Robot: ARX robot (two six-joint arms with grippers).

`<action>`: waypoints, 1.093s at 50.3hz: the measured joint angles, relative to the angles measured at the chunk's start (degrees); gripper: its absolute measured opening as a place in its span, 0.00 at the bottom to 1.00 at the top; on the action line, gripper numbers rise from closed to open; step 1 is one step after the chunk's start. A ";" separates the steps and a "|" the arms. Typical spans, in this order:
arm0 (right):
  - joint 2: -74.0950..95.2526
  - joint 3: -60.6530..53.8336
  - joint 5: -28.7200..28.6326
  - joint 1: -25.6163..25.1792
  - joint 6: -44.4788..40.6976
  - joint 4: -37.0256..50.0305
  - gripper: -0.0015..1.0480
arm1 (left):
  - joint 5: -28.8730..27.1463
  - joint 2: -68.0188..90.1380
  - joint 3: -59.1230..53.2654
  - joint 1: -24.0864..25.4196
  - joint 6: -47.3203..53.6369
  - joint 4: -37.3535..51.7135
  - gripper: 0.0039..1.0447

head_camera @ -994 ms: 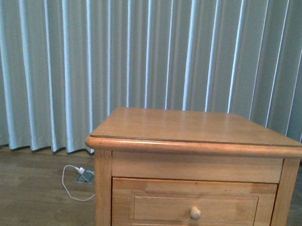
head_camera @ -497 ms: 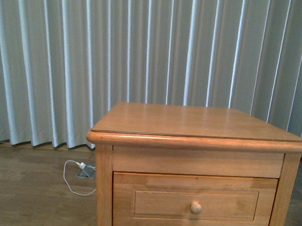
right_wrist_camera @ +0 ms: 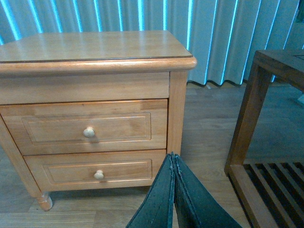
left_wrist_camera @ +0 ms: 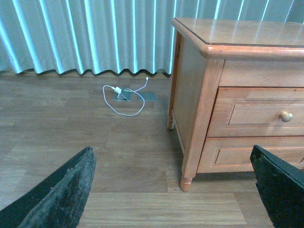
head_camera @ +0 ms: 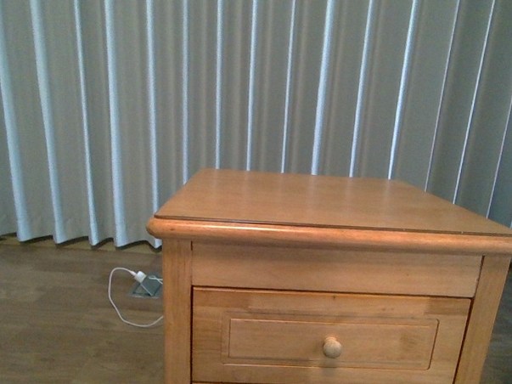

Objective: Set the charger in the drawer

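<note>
Facing the nightstand (head_camera: 336,212) squarely, you have curtains (head_camera: 158,103) behind it and wood floor (left_wrist_camera: 71,123) around it, and the step in hand looks like opening the top drawer (head_camera: 330,338), which sits fully shut above a second shut drawer (right_wrist_camera: 97,172). Neither arm shows in the front view. On the left gripper (left_wrist_camera: 173,190) the jaws are spread wide and hold nothing; on the right gripper (right_wrist_camera: 173,190) they are pressed together, also with nothing between them. To do this well, I'd judge you should spread one set of jaws before approaching, line up level with the round knob (head_camera: 332,348), close around it from the sides, and pull straight out along the drawer's travel so it does not bind. Mind the slatted wooden frame (right_wrist_camera: 266,118) standing near the nightstand on the robot's right. Both drawers being closed, you cannot tell what is in them. The black-cabled charger is not visible in any view, and the nightstand's worktop carries nothing you can see, so you will have to find it first. Don't mistake the white charger (left_wrist_camera: 117,89) with its white cable, plugged at the floor outlet (left_wrist_camera: 122,95) near the curtains, for your target.
</note>
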 joint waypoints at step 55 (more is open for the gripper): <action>-17.11 -1.77 -0.02 0.04 -0.09 -15.04 0.19 | 0.00 0.00 0.00 0.00 -0.02 0.00 0.94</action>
